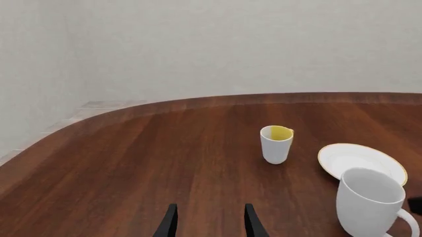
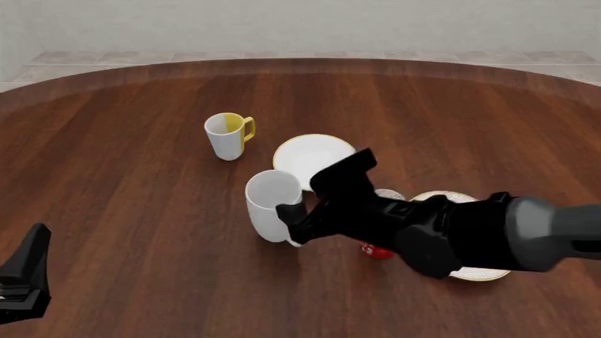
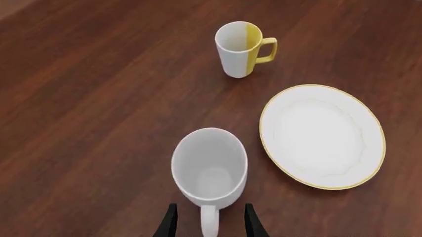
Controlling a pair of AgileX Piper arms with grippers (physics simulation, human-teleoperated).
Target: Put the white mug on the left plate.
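The white mug (image 2: 270, 205) stands upright on the table just left of and nearer than the left plate (image 2: 313, 158), apart from it. In the right wrist view the mug (image 3: 209, 165) points its loop handle (image 3: 209, 223) at the camera, with the plate (image 3: 321, 134) beside it. My right gripper (image 3: 209, 208) is open, one finger on each side of the handle, not closed on it; in the front view it (image 2: 294, 220) sits at the mug's near right side. My left gripper (image 1: 210, 208) is open and empty, far off at the front left (image 2: 28, 271).
A smaller white mug with yellow handle and inside (image 2: 227, 135) stands behind and left of the white mug. My right arm covers most of a larger gold-rimmed plate (image 2: 474, 273) and a red mug (image 2: 378, 252). The table's curved far edge (image 2: 300, 65) meets a wall.
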